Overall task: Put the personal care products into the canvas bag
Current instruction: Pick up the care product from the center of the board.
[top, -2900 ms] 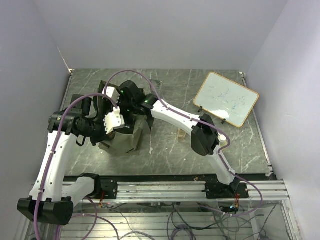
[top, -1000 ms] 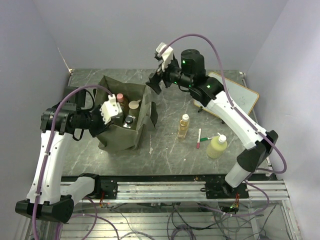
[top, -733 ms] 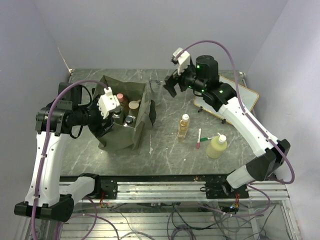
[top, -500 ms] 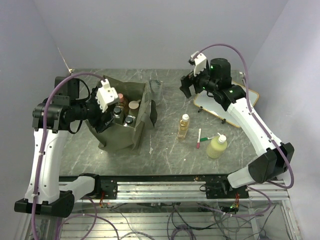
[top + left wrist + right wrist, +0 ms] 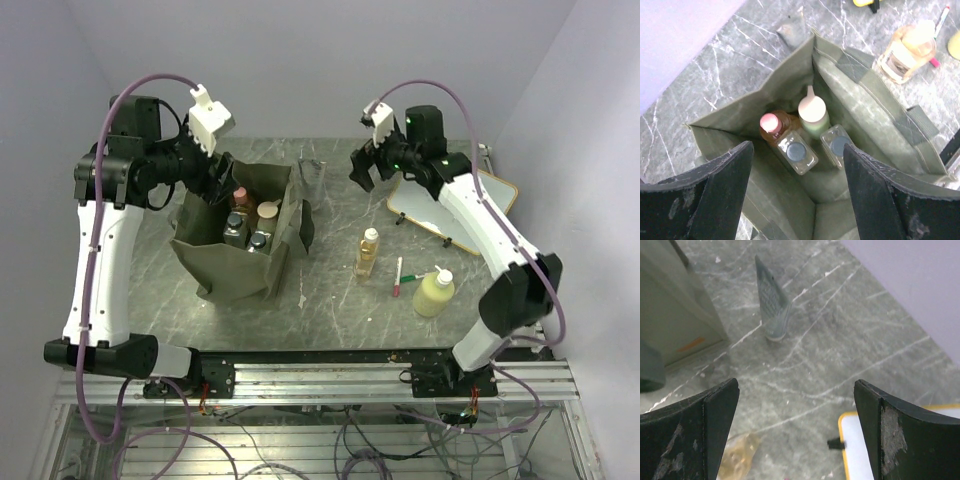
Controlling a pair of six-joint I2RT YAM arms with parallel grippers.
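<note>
1. Right gripper spread wide and empty, poised over the table near the grey tube, which stands on end by the canvas bag.
2. Left gripper likewise spread, empty, high above the bag's mouth, four bottles inside.
3. Likely best: straddle the tube's body, squeeze gently, lift clear of the bag wall.
4. Amber bottle and yellow-green bottle waiting on the table beside a marker pen.

canvas bag mouth open | bottles crowd one side | floor beside them free
</note>
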